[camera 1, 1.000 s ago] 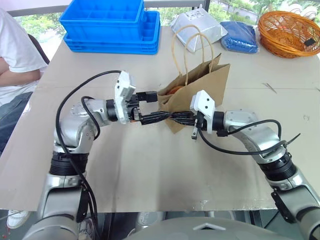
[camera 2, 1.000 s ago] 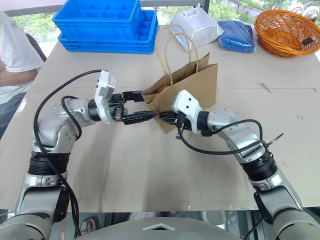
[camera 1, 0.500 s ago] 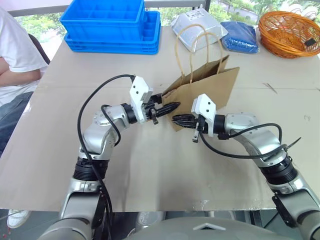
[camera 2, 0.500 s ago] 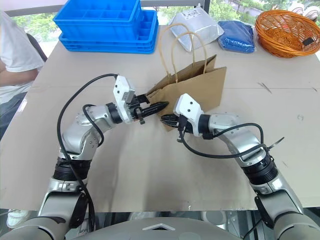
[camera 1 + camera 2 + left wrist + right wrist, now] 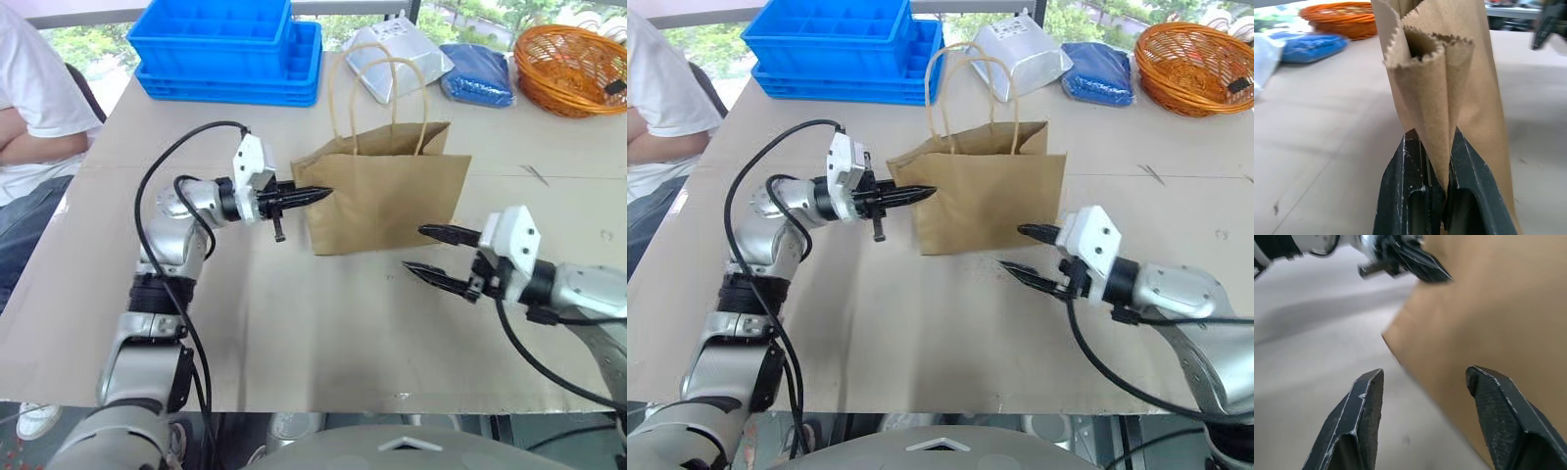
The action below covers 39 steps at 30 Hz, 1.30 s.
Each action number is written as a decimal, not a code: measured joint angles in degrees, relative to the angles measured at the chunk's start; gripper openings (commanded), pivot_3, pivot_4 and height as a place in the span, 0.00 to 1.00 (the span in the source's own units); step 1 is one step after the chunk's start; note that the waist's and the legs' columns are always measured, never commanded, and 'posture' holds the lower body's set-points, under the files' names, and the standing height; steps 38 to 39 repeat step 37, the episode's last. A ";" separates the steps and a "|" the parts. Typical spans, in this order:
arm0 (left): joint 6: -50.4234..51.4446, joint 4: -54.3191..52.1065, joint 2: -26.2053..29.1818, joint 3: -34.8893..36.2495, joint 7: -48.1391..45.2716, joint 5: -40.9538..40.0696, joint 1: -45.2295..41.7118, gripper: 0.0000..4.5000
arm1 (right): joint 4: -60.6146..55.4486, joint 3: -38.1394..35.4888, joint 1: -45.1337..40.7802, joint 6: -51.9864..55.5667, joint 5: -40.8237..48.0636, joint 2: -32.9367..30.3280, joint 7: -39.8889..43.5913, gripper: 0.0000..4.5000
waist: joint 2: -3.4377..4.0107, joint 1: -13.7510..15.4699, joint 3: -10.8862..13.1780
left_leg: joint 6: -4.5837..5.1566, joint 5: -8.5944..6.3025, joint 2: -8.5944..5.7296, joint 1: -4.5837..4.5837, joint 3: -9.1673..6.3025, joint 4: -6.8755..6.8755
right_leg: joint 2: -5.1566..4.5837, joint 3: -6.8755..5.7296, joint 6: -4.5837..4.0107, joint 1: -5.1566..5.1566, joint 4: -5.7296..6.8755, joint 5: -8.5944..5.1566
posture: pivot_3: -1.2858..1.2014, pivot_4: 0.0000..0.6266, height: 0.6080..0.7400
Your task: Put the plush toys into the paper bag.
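The tan paper bag [image 5: 387, 201] stands upright in the middle of the table, its two loop handles [image 5: 377, 93] raised. My left gripper [image 5: 318, 193] is shut on the bag's left side fold, near the top; the left wrist view shows its black fingers [image 5: 1400, 196] pinching the folded paper edge [image 5: 1430, 88]. My right gripper [image 5: 414, 249] hangs open just right of the bag's lower right corner, apart from it, with nothing between its fingers [image 5: 1364, 406]. The plush toys are hidden from view.
Stacked blue crates [image 5: 230, 49] sit at the back left. A white plastic pouch [image 5: 402, 59], a blue packet [image 5: 475, 73] and an orange basket [image 5: 573, 54] line the back right. A seated person [image 5: 29, 108] is at the table's left edge.
My left gripper has shut on the bag's left fold. My right gripper has let go, opened and drawn back to the right. The bag has come up from a slant to upright.
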 measured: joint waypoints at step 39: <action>24.78 -38.80 12.05 27.91 12.31 -14.18 50.77 0.99 | 18.37 -38.27 30.78 -20.75 1.25 -2.87 22.63 1.00 | 0.18 -0.28 -0.04 | 0.19 -0.17 0.27 0.89 0.20 -0.11 | -0.34 0.15 -0.02 0.83 -0.20 -0.31 | 0.52 0.24 1.00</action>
